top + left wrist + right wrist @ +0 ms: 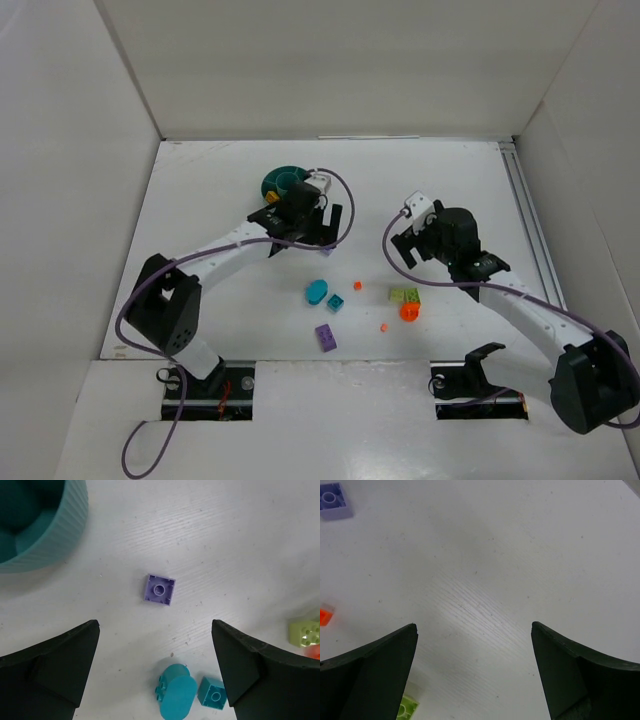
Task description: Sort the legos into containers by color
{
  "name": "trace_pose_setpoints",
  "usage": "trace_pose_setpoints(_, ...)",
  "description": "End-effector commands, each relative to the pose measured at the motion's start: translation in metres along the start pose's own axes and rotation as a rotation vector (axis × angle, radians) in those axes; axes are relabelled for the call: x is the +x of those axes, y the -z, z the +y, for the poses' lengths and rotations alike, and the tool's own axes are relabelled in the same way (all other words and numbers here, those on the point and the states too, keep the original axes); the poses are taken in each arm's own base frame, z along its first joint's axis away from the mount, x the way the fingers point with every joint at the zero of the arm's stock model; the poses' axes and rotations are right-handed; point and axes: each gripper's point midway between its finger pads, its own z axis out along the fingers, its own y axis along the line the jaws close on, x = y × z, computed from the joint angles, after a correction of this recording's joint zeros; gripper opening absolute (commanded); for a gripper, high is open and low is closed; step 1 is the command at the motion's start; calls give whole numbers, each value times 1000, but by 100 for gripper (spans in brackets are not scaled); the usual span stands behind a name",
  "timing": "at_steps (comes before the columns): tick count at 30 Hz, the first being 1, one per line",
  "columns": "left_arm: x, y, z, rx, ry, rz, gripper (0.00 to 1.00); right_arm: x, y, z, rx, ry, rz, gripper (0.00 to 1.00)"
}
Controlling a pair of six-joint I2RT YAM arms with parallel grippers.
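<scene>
Left wrist view shows a small purple brick [160, 590] lying upside down on the white tabletop [240, 540], ahead of the left claw [155, 626] and roughly centred on the gap between its two dark fingers [60, 670]. The fingers are spread wide, with nothing between them and nothing touching the brick. The brick lies outside the teal dish [55, 545], whose ribbed wall fills the upper left corner of that view, apart from the brick. Nearer the camera, between the fingers, lie a teal oval piece [175, 697] and a small teal brick [214, 695] just beside it. At the right edge a lime green brick [305, 632] sits against an orange bit [315, 652]. From the top external camera the left arm reaches forward so that its wrist hangs at the near side of the dish. The loose legos are scattered on the tabletop between the two arms, including a longer purple piece [325, 338] nearest the bases. The right claw [474, 627] hangs over bare tabletop, its fingers also wide apart and empty. Its own camera catches a purple brick [334, 500] in the upper left corner, an orange piece [324, 616] at the left edge and a lime green piece [407, 709] at the bottom edge by the left-hand finger.
</scene>
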Motion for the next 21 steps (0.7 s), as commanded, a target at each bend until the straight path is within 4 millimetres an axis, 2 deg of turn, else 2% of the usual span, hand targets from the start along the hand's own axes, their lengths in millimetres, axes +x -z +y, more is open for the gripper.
trace_pose_setpoints(1, 2, -12, 9, -9, -62, -5, 93, 6, 7, -5, 11, -6, 19, 100)
trace_pose_setpoints(5, 7, -30, -3, 19, -106, 36, 93, 10, 9, -3, -4, -3, 23, 100)
trace_pose_setpoints(6, 15, -39, 0, 9, -118, 69, 93, 14, 9, -3, -8, -8, 30, 100)
trace_pose_setpoints(7, 13, -42, -7, 17, -136, 73, 93, 14, 9, -1, -16, -8, 27, 100)
trace_pose_setpoints(8, 15, -45, -13, 23, -146, 86, 90, 14, 9, -1, -16, -8, 27, 100)
trace_pose_setpoints(9, 16, -48, -10, 9, -159, 95, 88, 14, 9, -2, -17, 1, 27, 100)
trace_pose_setpoints(11, 19, -56, -14, 10, -167, 113, 88, 14, 9, -4, -16, -4, 27, 100)
trace_pose_setpoints(15, 23, -68, -14, 0, -181, 152, 80, 14, 9, -4, -16, -4, 26, 100)
trace_pose_setpoints(16, 25, -70, -11, -19, -184, 167, 74, 14, 9, -4, -16, -4, 26, 100)
trace_pose_setpoints(21, 23, -80, -8, -49, -189, 187, 59, 17, 11, -6, -9, -9, 29, 100)
